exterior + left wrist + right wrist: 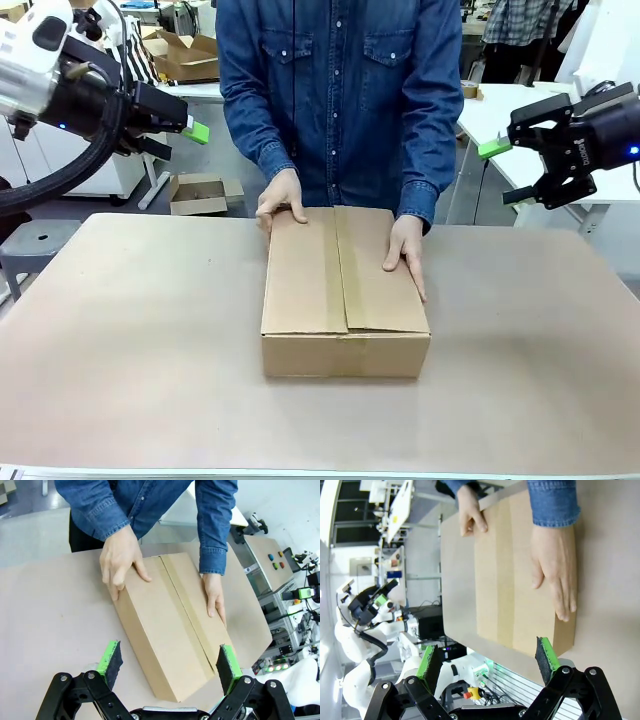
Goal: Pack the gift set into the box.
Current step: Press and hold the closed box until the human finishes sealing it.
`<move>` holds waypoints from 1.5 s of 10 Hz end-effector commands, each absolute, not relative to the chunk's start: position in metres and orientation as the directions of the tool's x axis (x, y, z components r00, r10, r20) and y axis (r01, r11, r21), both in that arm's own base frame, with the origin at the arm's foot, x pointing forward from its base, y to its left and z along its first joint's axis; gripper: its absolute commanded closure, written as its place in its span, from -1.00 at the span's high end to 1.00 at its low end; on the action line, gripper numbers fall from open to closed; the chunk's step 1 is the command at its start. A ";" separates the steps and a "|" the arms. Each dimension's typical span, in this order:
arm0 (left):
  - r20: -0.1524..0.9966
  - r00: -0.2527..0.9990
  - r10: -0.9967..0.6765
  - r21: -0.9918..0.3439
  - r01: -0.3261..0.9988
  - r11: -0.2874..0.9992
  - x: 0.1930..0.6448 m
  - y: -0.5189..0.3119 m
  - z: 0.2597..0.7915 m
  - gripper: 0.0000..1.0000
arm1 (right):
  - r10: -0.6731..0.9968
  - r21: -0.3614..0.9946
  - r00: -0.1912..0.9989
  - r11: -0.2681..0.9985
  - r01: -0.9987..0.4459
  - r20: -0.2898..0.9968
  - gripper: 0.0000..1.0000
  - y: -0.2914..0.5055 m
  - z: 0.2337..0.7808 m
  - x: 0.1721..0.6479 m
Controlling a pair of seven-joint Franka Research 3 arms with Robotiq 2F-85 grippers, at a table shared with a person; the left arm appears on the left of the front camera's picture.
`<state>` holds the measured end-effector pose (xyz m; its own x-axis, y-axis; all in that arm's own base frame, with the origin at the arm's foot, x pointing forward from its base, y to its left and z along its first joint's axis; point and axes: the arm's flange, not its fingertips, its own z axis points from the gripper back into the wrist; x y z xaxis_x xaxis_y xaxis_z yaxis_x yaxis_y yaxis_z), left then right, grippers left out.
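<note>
Large plain brown corrugated cardboard box lies flaps-closed on the tan table, both the person's hands pressing its top. Left gripper and right gripper hover released, holding nothing, well apart from it.

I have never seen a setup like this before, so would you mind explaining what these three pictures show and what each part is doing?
These are three cameras on one two-armed robot at the same instant. The front view looks across a table at a person in a denim shirt. The other two views come from cameras on each wrist, looking along that arm's own fingers.

The black claws with green pads are the grippers: the left gripper and the right gripper. Both are raised off the table, open, and hold nothing.

On the table lies one brown cardboard box. Its top flaps are folded shut, so its contents cannot be seen. The person presses the flaps down with both hands, one hand at a far corner, the other hand flat on the lid.

The wrist views show the same box from each side, tilted because the wrists are turned.
</note>
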<state>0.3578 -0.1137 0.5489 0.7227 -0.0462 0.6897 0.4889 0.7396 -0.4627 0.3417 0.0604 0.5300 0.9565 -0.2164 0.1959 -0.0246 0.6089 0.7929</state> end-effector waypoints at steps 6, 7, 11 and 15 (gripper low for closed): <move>0.686 0.727 -0.036 -0.475 0.483 0.736 0.357 -0.115 0.550 1.00 | -0.228 0.796 0.957 0.605 -0.006 0.181 1.00 0.062 0.537 0.343; 0.686 0.727 -0.036 -0.475 0.483 0.736 0.357 -0.115 0.550 1.00 | -0.228 0.796 0.957 0.605 -0.006 0.181 1.00 0.062 0.537 0.343; 0.686 0.727 -0.036 -0.475 0.483 0.736 0.357 -0.115 0.550 1.00 | -0.228 0.796 0.957 0.605 -0.006 0.181 1.00 0.062 0.537 0.343; 0.686 0.727 -0.036 -0.475 0.483 0.736 0.357 -0.115 0.550 1.00 | -0.228 0.796 0.957 0.605 -0.006 0.181 1.00 0.062 0.537 0.343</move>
